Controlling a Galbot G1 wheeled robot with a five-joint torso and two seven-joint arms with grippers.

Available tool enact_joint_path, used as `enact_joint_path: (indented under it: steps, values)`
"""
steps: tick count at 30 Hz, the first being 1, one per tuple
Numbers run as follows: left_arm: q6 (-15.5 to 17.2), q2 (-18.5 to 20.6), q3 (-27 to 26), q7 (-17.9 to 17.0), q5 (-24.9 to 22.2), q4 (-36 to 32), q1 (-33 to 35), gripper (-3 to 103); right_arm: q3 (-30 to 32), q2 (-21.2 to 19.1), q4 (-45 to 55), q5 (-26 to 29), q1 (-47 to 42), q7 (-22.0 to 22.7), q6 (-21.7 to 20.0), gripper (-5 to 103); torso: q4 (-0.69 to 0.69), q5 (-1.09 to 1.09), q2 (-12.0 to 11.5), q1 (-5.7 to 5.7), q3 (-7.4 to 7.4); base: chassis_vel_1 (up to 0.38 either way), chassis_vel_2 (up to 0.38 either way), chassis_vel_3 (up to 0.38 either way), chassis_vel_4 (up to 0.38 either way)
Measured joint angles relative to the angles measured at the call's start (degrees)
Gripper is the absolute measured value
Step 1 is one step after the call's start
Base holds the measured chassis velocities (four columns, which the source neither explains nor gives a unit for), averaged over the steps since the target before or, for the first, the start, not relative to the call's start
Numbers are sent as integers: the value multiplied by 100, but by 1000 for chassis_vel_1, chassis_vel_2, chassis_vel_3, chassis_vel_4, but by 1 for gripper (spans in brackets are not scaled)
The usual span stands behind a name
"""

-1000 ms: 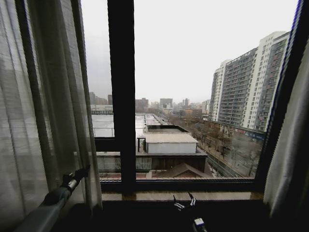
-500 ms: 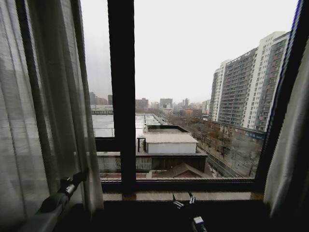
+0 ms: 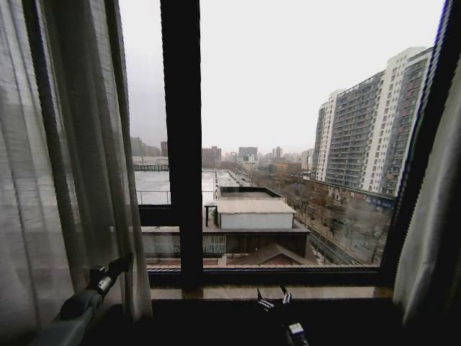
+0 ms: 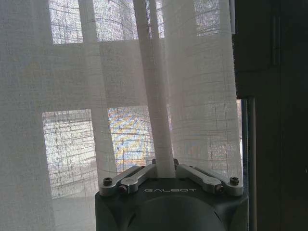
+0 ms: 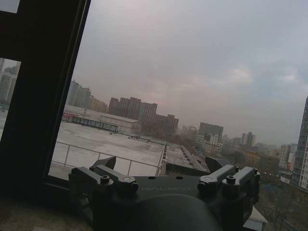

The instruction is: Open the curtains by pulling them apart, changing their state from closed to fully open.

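The left gripper is clamped on a vertical pleat of the left curtain, which hangs bunched at the window's left edge, its folds running straight up from the fingers. The right curtain is gathered at the right edge. The right gripper waits low by the sill, fingers apart and empty (probably idle), well apart from either panel

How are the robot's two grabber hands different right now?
The left gripper is shut on a fold of the left curtain; the right gripper is open, holding nothing. The left gripper is against the fabric; the right gripper sits low by the window sill, facing the city. Both are dark with metal fingers.
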Motion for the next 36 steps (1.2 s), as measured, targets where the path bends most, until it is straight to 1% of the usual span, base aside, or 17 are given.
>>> enact_joint_path:
  steps: [19,26,32,36]
  values:
    - [63,84,-45,-2,-31,-83,79,0,-53,0,145,-84,-45,-65,-128,100,-1,0,0,0,0,1,3,-2,-1]
    - [78,147,-103,-3,-44,-131,157,0,-117,-1,200,-132,-86,-66,-130,100,-1,0,0,0,0,83,78,-90,-82]
    - [94,173,-169,-6,-50,-183,239,0,-139,0,240,-132,-104,-62,-131,100,2,-1,0,0,0,129,134,-115,-115]
    - [100,174,-200,-8,-51,-222,281,0,-137,0,268,-133,-135,-61,-132,100,0,0,0,0,0,122,111,-124,-108]
